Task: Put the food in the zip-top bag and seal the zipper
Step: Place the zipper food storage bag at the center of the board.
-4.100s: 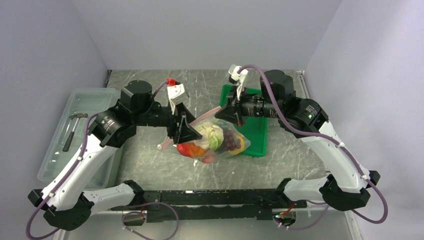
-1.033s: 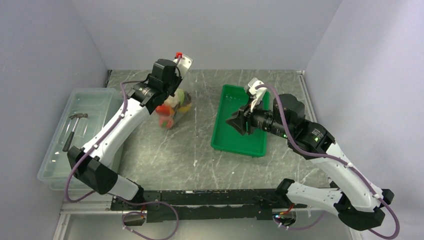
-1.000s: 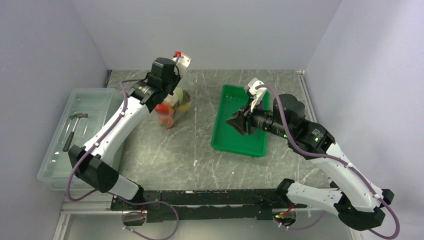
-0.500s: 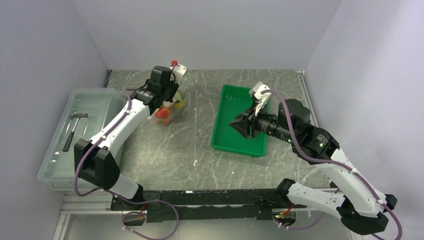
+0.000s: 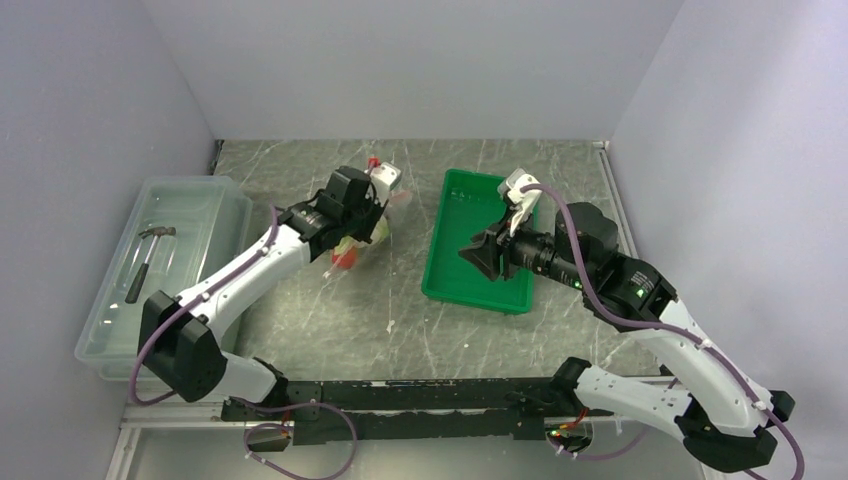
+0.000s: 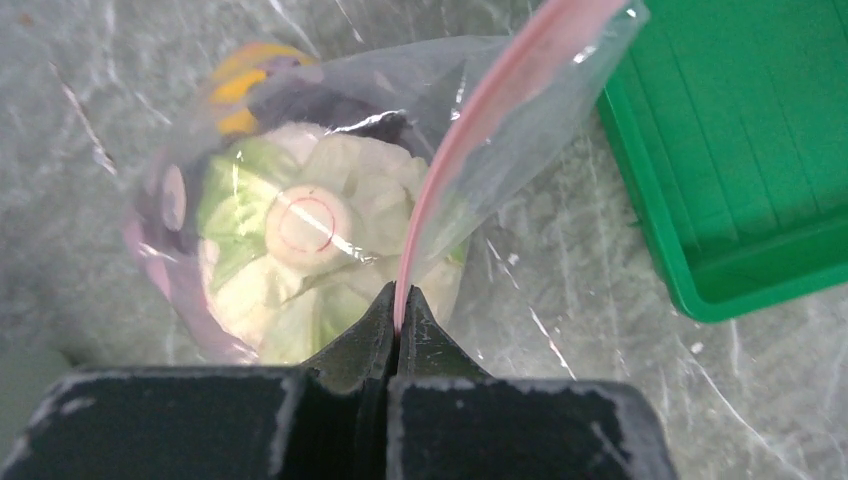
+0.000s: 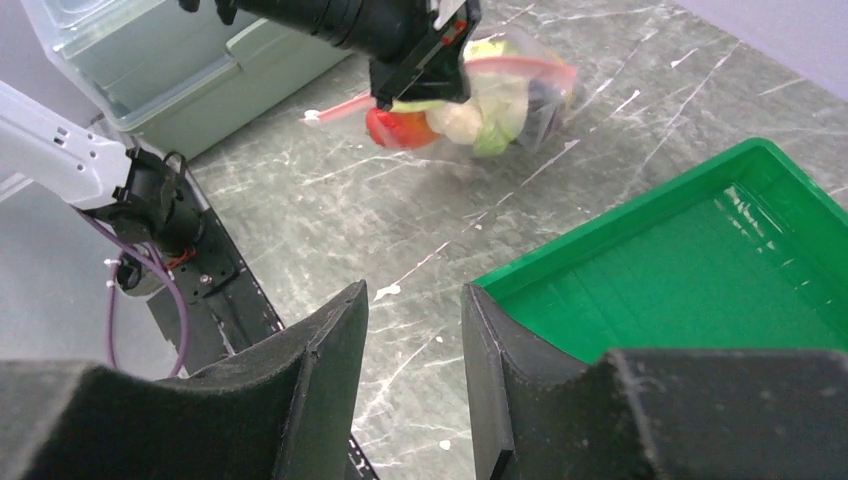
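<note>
Grey marbled tabletop (image 5: 400, 320) boxed in by plain pale walls, both arms reaching out over it. left gripper (image 6: 398, 302) is clamped fully closed on the pink zipper strip (image 6: 470, 130) of the clear bag (image 6: 520, 150); from the fingertips the strip runs off toward the green tray (image 5: 480, 270). bag hangs below that grip with the food bunched inside: pale green-white leafy vegetable (image 6: 330, 190) right under the fingers, yellow-orange fruit (image 6: 240, 85) at the far side, purple grapes (image 7: 545, 98), red piece (image 7: 395, 128) at the low end. can't tell whether the bag's bottom touches the table or hangs just clear, and can't tell if the zipper is sealed along its full width. bag sits between the clear plastic bin (image 5: 190, 215) and the tray, apart from both. hammer (image 5: 148, 255) lies in the bin. right gripper (image 7: 412, 330) hovers over the near-left part of the tray, fingers parted partway with nothing between them, pointed across at the bag, well apart from it
</note>
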`<state>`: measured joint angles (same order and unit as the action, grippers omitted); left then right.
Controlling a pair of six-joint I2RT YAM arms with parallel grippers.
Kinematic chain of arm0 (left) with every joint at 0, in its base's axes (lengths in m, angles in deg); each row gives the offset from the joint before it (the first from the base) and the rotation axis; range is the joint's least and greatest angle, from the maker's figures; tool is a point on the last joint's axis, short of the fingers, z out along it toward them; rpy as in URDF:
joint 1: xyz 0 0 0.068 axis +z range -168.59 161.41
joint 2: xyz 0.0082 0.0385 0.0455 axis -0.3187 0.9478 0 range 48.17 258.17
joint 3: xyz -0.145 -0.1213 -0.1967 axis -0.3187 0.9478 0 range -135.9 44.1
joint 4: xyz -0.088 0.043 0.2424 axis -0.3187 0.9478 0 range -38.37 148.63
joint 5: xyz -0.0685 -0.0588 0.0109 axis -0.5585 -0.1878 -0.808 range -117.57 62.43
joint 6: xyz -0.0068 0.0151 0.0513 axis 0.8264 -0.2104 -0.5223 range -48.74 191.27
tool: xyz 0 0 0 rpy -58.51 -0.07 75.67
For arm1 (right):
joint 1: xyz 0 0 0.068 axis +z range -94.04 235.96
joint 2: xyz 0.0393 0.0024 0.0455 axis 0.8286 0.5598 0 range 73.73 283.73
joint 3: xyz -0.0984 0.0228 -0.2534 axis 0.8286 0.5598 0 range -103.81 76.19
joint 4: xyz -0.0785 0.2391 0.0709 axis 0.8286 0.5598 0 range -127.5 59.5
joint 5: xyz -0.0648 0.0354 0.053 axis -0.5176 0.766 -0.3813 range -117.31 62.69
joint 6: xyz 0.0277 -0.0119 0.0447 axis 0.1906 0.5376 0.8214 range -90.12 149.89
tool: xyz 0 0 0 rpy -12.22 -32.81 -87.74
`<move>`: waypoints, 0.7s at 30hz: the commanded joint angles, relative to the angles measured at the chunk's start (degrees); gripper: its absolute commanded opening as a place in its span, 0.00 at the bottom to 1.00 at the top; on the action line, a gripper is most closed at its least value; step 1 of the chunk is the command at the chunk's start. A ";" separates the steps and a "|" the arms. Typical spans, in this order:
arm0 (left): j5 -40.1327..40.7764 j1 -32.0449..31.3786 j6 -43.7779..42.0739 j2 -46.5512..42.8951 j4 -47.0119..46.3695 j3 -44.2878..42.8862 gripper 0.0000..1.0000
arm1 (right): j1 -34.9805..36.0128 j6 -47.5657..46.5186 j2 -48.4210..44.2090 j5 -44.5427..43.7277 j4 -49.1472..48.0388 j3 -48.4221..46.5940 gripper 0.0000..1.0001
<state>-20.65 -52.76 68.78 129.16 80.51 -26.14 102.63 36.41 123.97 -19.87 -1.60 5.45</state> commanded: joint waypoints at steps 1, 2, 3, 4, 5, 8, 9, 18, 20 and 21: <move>-3.82 -0.79 9.21 -4.48 0.06 4.15 0.00 | -0.04 0.80 -1.32 -1.73 -2.26 0.19 0.44; -4.26 -0.87 10.41 -4.83 -0.38 5.32 0.00 | -0.09 0.90 -1.44 -2.07 -2.22 0.31 0.45; -3.84 -1.04 11.58 -4.97 -0.16 6.30 0.00 | -0.09 1.06 -1.46 -2.34 -2.24 0.48 0.46; -3.53 -1.07 12.68 -5.23 -0.04 7.02 0.00 | -0.09 1.18 -1.48 -2.53 -2.24 0.63 0.47; -3.70 -1.09 13.27 -5.60 -0.08 7.83 0.00 | -0.09 1.27 -1.53 -2.64 -2.24 0.91 0.47; -4.73 -1.68 15.59 -6.98 -0.83 10.08 0.00 | -0.06 1.62 -1.72 -3.19 -2.48 1.90 0.49; -4.95 -2.11 16.27 -7.55 -1.17 10.83 0.00 | -0.09 1.76 -1.79 -3.45 -2.54 2.26 0.51; -4.54 -7.28 20.41 -12.75 -2.01 15.87 0.18 | -0.09 2.44 -2.22 -6.54 -3.55 4.71 0.65; -4.75 -8.30 20.89 -13.72 -2.12 16.60 0.21 | -0.09 2.68 -2.28 -7.23 -3.83 5.09 0.67; -4.77 -8.83 21.08 -14.09 -2.28 16.98 0.21 | -0.09 2.78 -2.25 -7.26 -4.14 5.42 0.68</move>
<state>-24.61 -59.93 87.10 117.91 80.90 -9.96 102.63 38.18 122.64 -24.83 -1.98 10.28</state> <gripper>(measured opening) 0.197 0.668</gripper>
